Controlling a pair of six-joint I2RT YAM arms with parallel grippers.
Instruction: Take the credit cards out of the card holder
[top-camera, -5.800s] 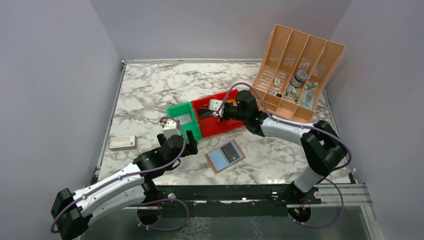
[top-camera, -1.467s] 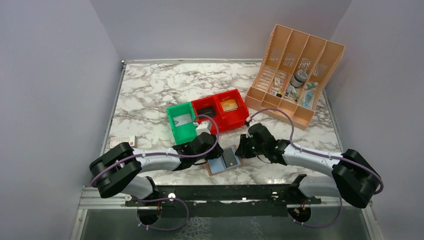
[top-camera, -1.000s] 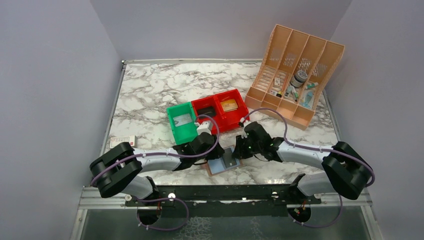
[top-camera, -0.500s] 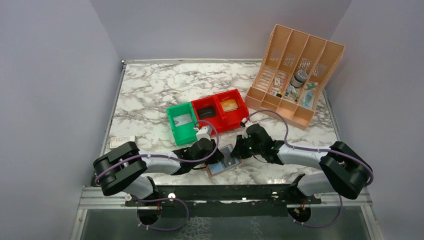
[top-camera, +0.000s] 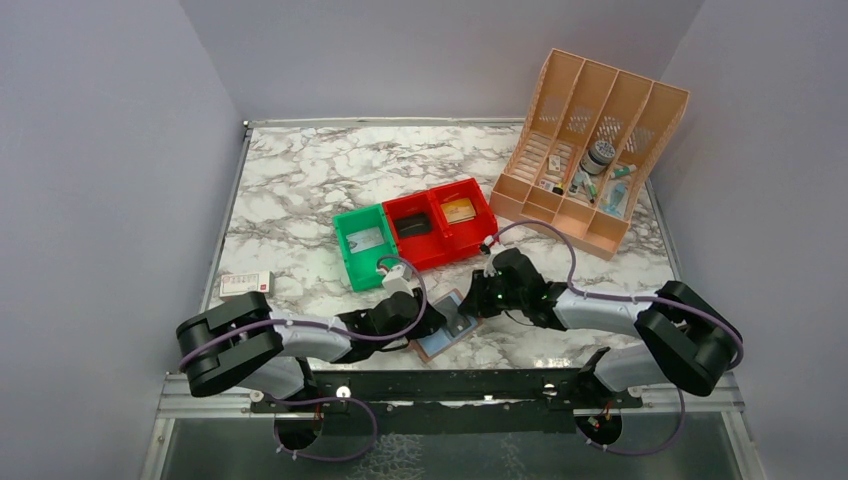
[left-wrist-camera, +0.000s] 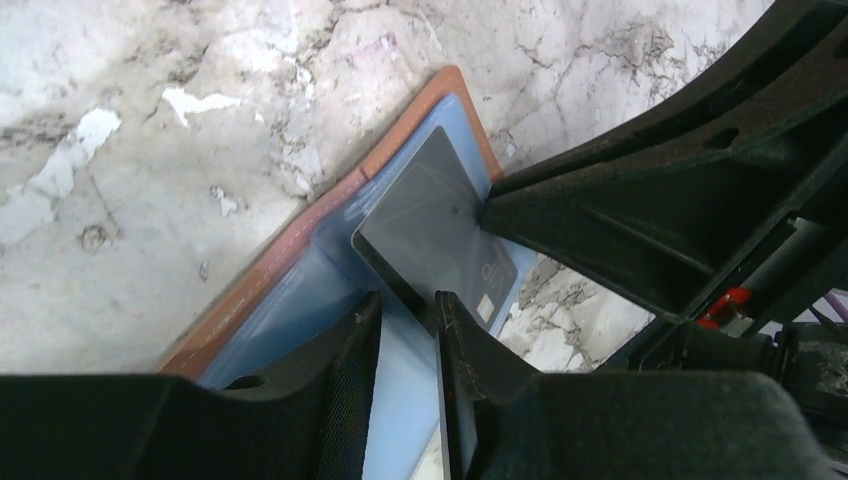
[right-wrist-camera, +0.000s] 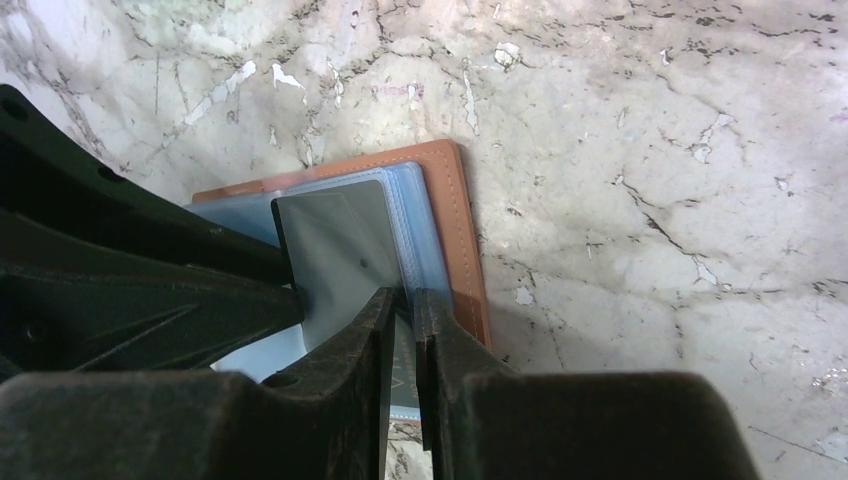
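**Item: dark grey card** (right-wrist-camera: 340, 250). It lies on the open card holder (right-wrist-camera: 463, 230), skewed to the pocket and partly out of it. One corner points away over the pale blue panel. A small pale logo shows near the end under the right hand.

**Card holder.** Brownish-pink, spread open and flat on the marbled tabletop (top-camera: 300, 180). It sits close to the near edge, between the two hands and on the near side of the bins. Its clear blue-grey pocket panels face up.

**Left hand** (left-wrist-camera: 408, 315). It comes in low from the holder's left side. The fingers (left-wrist-camera: 340, 370) are drawn nearly together, leaving a narrow slit. One edge of the card runs into that slit (whether the card is actually clamped cannot be told).

**Right hand** (right-wrist-camera: 403, 305). It comes in from the opposite side. The fingers (right-wrist-camera: 350, 360) are pressed almost shut, with the tips down at the card's edge where it meets the pocket layers. The logo shows through the gap, and no firm pinch can be made out.

**Surroundings.**
- A red bin (top-camera: 445, 250) has two compartments. A yellow-gold card (top-camera: 459, 211) lies in the right one and a dark item in the left.
- A green bin (top-camera: 368, 268) stands against the red bin's left side.
- A peach file organizer (top-camera: 560, 90) is at the far right corner, with small oddments in its slots.
- A white-and-red box (top-camera: 246, 284) lies near the left edge, well apart from the holder.
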